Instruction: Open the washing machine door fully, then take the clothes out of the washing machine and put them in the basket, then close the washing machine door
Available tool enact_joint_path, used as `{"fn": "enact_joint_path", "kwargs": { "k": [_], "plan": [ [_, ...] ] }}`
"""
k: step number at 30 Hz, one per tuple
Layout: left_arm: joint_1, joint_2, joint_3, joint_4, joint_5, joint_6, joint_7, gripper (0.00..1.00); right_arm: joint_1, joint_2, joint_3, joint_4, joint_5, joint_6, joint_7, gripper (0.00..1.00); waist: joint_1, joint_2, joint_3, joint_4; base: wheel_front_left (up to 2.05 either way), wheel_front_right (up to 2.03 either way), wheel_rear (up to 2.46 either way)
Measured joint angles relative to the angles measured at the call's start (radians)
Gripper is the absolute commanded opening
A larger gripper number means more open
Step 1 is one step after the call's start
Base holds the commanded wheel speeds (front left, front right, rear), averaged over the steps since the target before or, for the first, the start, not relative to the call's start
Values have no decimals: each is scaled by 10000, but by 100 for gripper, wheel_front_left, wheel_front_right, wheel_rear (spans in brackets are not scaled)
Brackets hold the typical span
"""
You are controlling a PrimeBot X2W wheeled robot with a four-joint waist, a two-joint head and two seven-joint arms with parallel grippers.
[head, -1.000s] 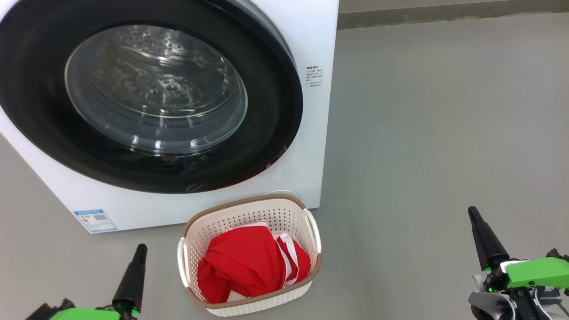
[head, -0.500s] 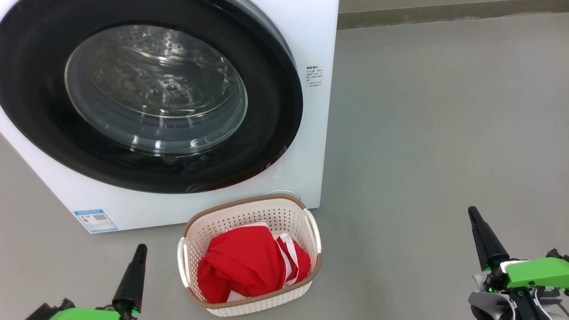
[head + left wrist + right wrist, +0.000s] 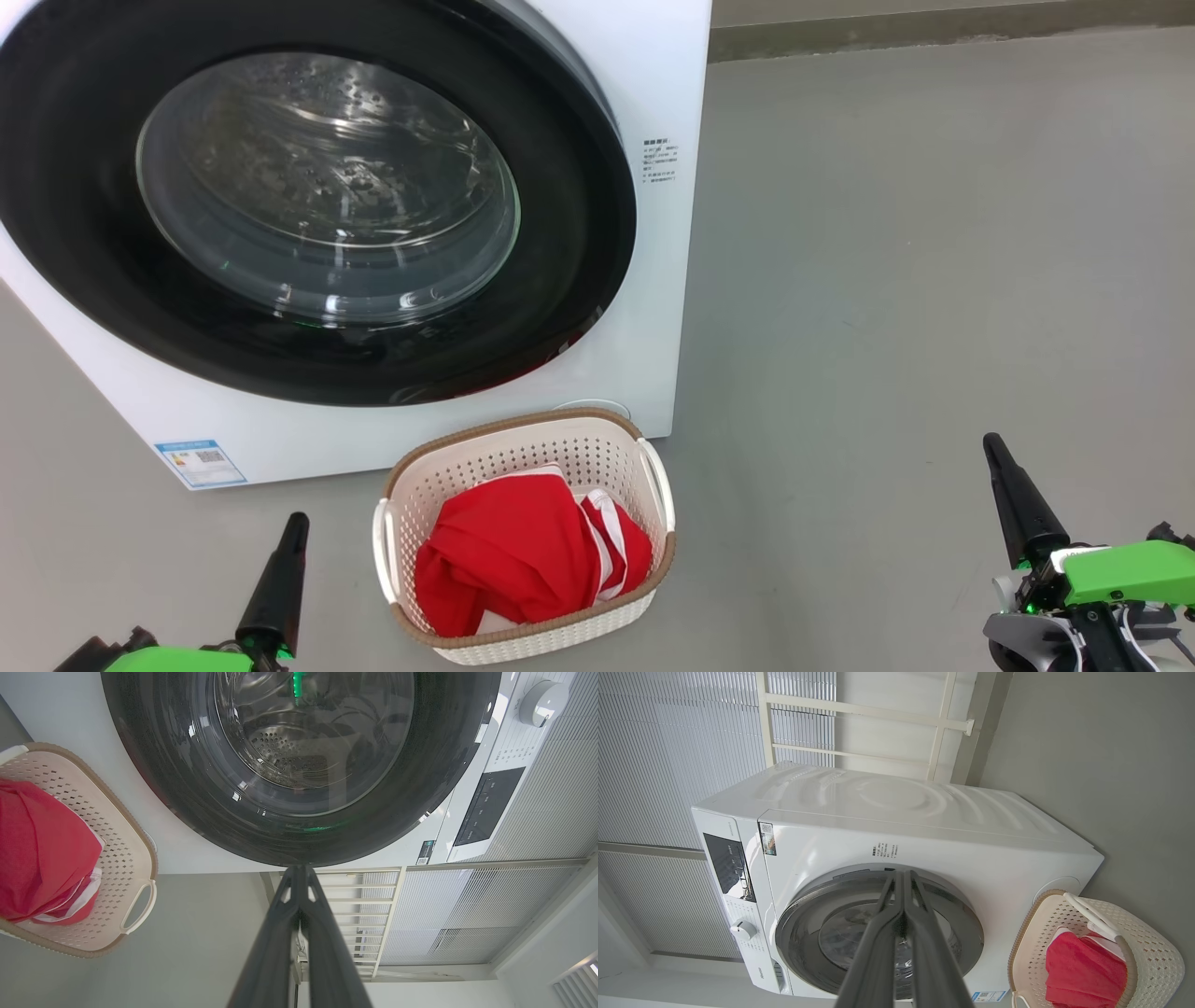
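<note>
Grey floor (image 3: pixel 934 233) | wrist views add dial (image 3: pixel 537 702) | left fingers (image 3: pixel 278 933) pressed together; right fingers (image 3: pixel 882 942) likewise

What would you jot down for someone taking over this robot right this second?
Grippers: the left gripper has its fingers shut on nothing, held up higher than the basket. The right gripper is shut and empty too, off to the right above the floor.
Things: the washing machine door is closed against the washing machine, and no red shows through its glass. The clothes lie bundled in the basket, on the floor before the machine.
Done: apparently every step.
Left: nothing obvious; perhaps check that the door has latched.
</note>
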Motion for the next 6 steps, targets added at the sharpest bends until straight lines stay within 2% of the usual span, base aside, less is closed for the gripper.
{"fn": "enact_joint_path", "kwargs": {
  "k": [6],
  "plan": [
    [0,0,0,0,0,0,0,0,0,0,0,0,0,0,0,0,1,0,0,0,0,0,0]
  ]
}}
